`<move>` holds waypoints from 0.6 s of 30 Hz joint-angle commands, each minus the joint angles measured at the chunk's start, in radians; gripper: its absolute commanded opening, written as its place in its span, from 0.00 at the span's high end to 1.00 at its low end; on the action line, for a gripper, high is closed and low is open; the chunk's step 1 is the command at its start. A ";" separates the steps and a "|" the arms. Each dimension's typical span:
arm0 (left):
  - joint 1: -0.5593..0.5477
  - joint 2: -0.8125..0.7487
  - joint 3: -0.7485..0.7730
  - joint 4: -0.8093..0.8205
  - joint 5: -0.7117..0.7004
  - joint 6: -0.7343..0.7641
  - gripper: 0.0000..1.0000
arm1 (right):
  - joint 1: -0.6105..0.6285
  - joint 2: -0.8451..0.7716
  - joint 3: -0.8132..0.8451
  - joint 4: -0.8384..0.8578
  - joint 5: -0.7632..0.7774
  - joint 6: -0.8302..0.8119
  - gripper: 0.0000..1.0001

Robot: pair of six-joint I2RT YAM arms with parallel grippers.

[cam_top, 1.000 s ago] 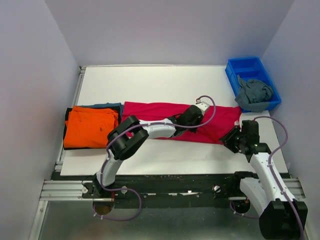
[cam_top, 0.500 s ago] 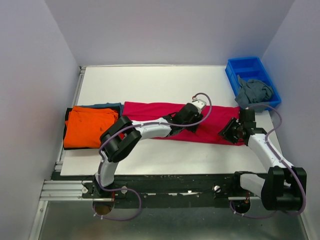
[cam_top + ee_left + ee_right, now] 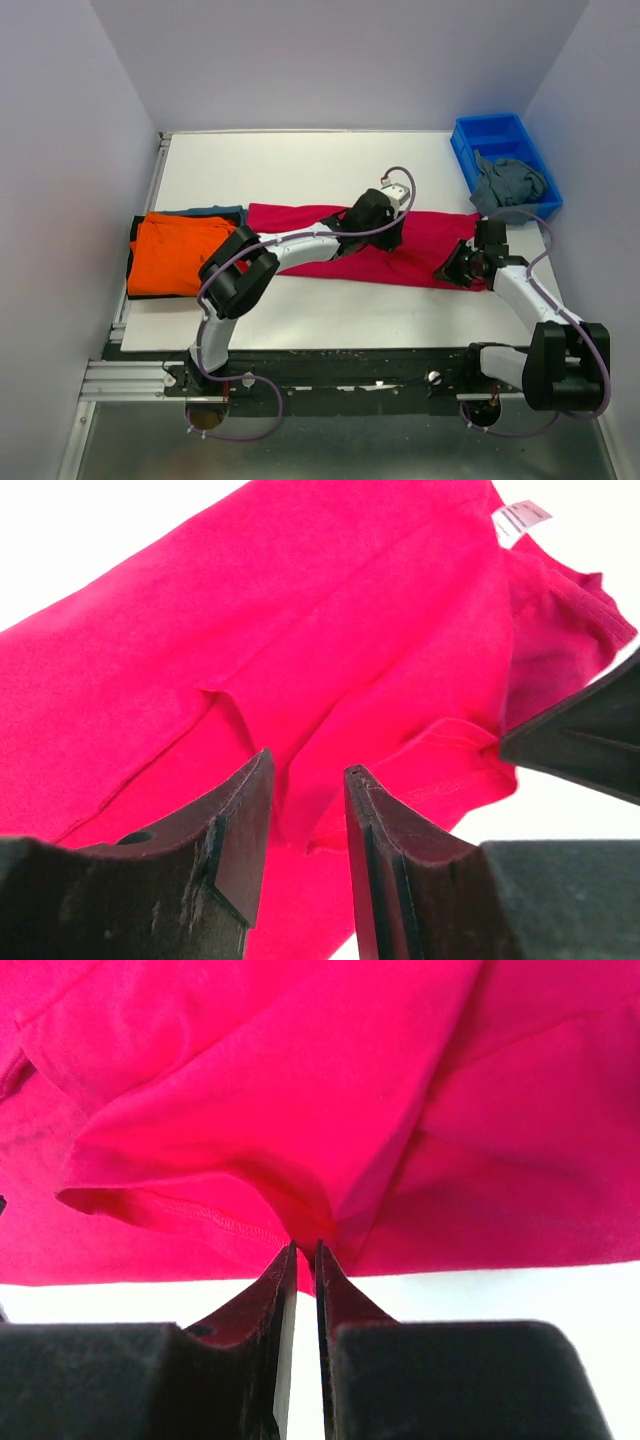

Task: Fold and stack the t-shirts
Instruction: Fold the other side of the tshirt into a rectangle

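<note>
Top external, left arm (image 3: 300, 244) outstretched over crimson tee (image 3: 432, 236)

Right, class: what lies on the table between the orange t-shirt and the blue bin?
The crimson-pink t-shirt, laid out lengthwise, with the left gripper over its middle and the right gripper at its near edge; the top view shows it.

One crimson t-shirt (image 3: 430, 240), one orange t-shirt (image 3: 180, 255), two grey-blue t-shirts (image 3: 510, 185), one bin (image 3: 497, 135).

We find open tabletop (image 3: 300, 165) behind and before the crimson-pink t-shirt (image 3: 290, 215). The blue bin (image 3: 500, 140) blocks the far right corner, the orange t-shirt (image 3: 175, 255) the left edge.
</note>
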State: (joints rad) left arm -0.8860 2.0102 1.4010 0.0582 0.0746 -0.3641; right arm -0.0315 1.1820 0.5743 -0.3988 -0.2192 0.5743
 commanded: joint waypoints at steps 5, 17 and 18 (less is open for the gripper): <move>-0.007 0.061 0.090 -0.034 0.123 -0.016 0.54 | 0.015 -0.064 -0.090 -0.023 -0.109 0.007 0.91; -0.011 0.131 0.205 -0.146 0.162 0.005 0.56 | 0.016 -0.189 -0.010 -0.179 -0.003 0.021 0.57; -0.013 0.130 0.193 -0.146 0.163 0.004 0.57 | 0.016 -0.191 -0.001 -0.176 0.016 0.024 0.57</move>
State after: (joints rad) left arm -0.8906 2.1380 1.6226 -0.0555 0.2005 -0.3672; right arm -0.0204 1.0206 0.5083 -0.5228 -0.2829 0.5922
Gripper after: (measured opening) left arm 0.436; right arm 0.422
